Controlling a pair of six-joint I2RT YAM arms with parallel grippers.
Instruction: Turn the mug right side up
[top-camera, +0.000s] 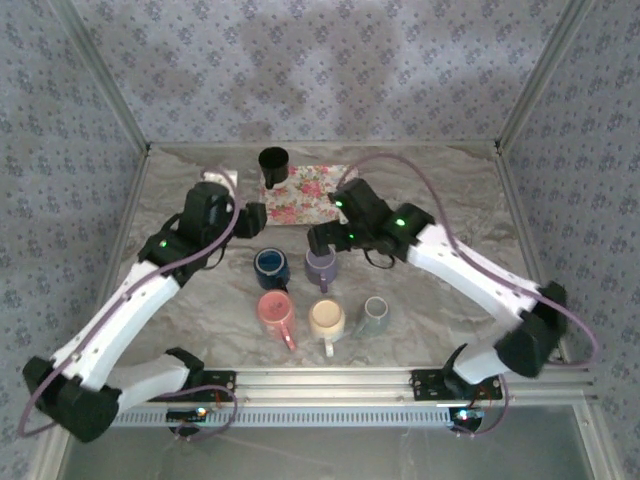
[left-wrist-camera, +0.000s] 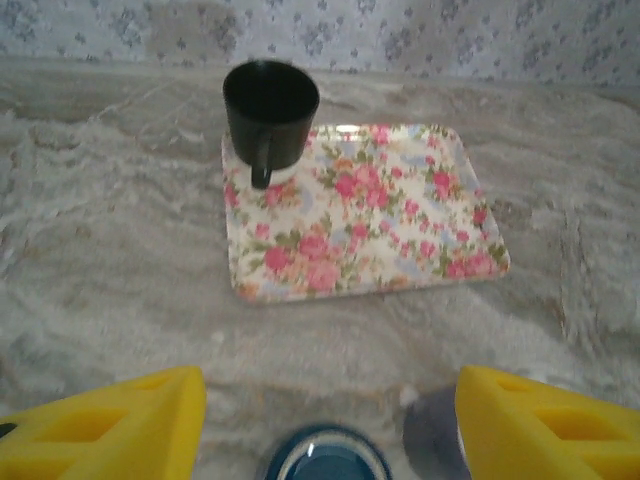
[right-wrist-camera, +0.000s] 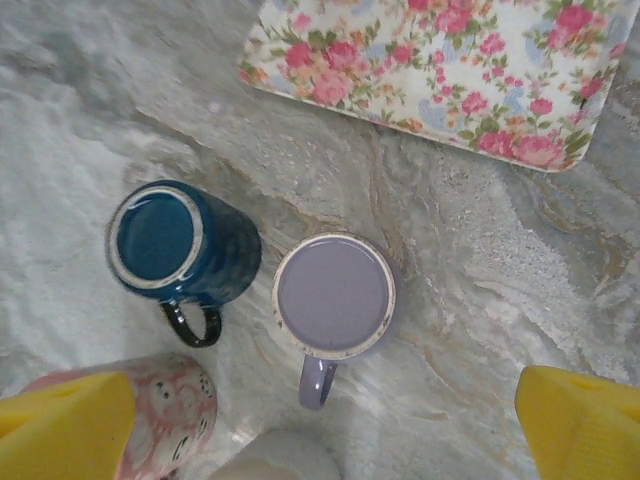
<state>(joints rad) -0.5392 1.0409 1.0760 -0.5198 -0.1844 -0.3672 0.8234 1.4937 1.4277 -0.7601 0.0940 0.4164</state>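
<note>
Your right end effector (right-wrist-camera: 320, 425) hangs wide open and empty above the upside-down lilac mug (right-wrist-camera: 333, 296), centre frame on the bench (right-wrist-camera: 480, 300) beside the blue mug (right-wrist-camera: 180, 245). This looks like the approach step; next you'd descend, pinch its wall, lift and roll it upright.

blk mug (top-camera: 273, 164) on tray (top-camera: 318, 200), purple mug (top-camera: 320, 268) nr
</note>
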